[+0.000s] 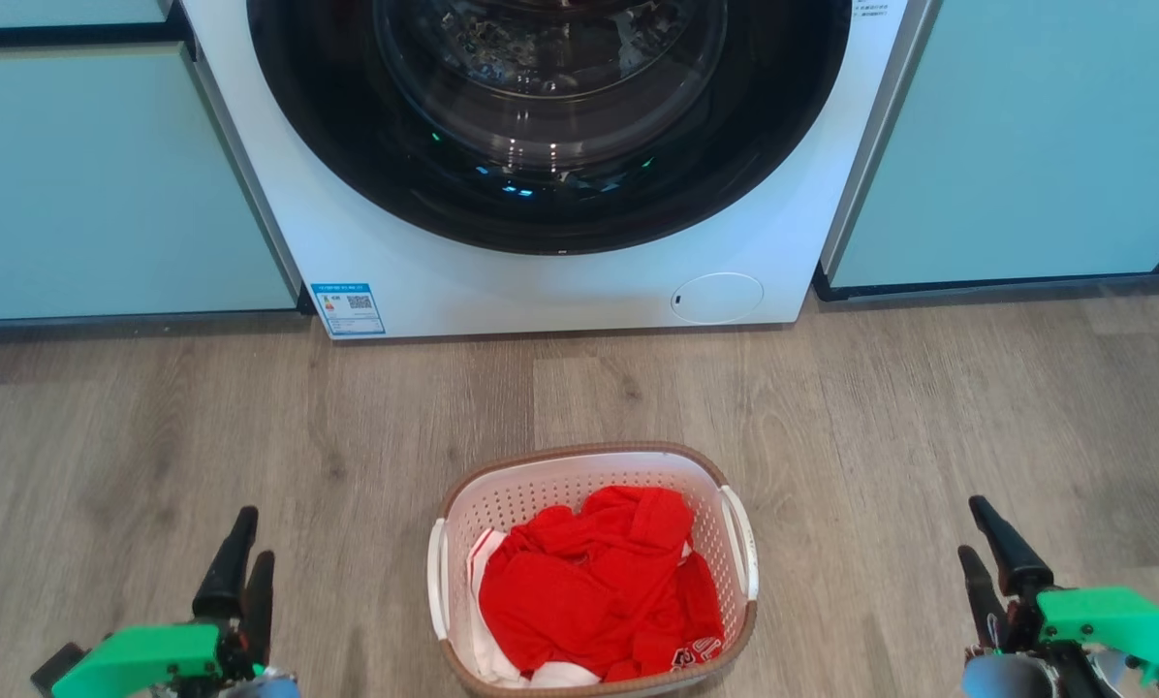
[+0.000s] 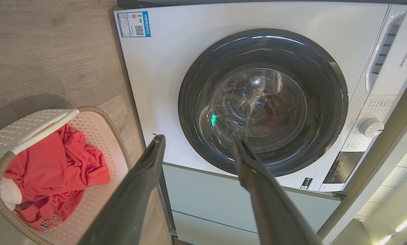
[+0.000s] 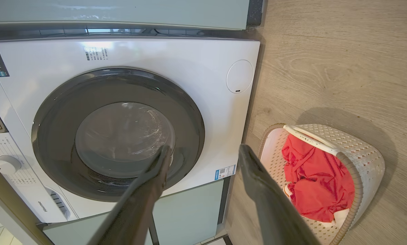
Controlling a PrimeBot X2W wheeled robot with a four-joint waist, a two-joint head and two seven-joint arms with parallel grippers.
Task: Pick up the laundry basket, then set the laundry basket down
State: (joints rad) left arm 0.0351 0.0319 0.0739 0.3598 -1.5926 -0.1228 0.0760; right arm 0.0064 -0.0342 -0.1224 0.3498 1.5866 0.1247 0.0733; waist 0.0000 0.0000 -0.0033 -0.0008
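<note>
Sitting just before the white front-loading washing machine (image 1: 560,291), the white perforated plastic laundry basket (image 1: 541,492) is waiting untouched. The left gripper (image 1: 250,543) and right gripper (image 1: 972,531) are hanging with fingers spread, farther from the machine; pickup is likely calling for both reaching its side handles (image 1: 436,577).

Ahead of me, laundry basket (image 1: 531,499): white walls dotted with small holes, brown woven-look rim, white handles. Clothing (image 1: 589,582) inside: bright red, some white beneath. Washing machine (image 1: 444,281): white body, black door ring, blue label (image 1: 348,308). Cabinets (image 1: 1025,136): pale blue-green. Floor (image 1: 928,417): grey-brown wood grain. My left gripper (image 1: 255,533) and right gripper (image 1: 970,525): dark fingers, green mounts.
</note>
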